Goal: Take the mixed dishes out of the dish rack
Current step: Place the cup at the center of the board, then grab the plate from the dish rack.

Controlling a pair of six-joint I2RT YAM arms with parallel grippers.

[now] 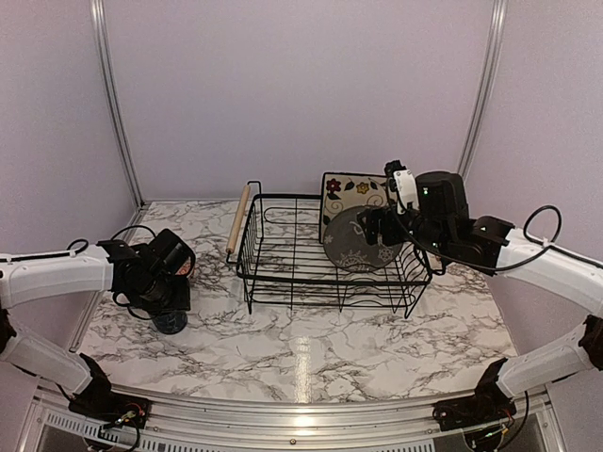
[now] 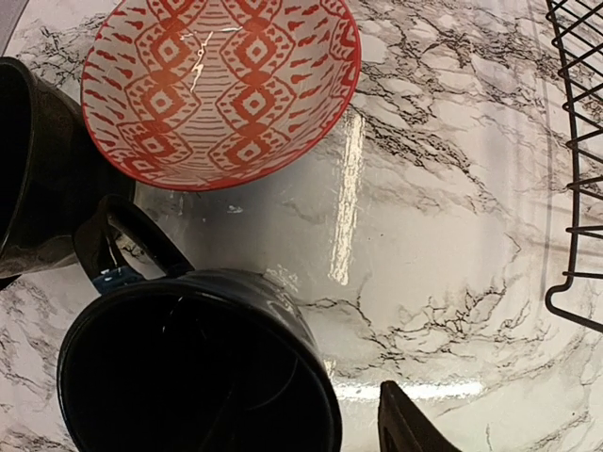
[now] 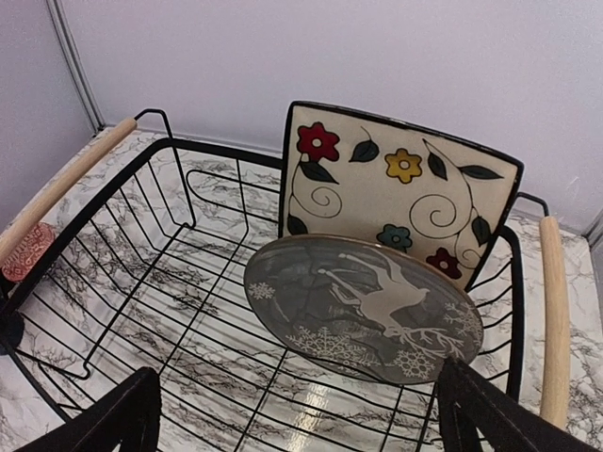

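Only the left wrist shows the near mug, second mug and bowl together; left jaws parted, right jaws wide.

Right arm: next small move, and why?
Probably ease the right gripper forward and down onto the grey plate's near rim. Its jaws stand wide open, the plate sits centred ahead of them, in front of the floral plate, and both remain in the dish rack.
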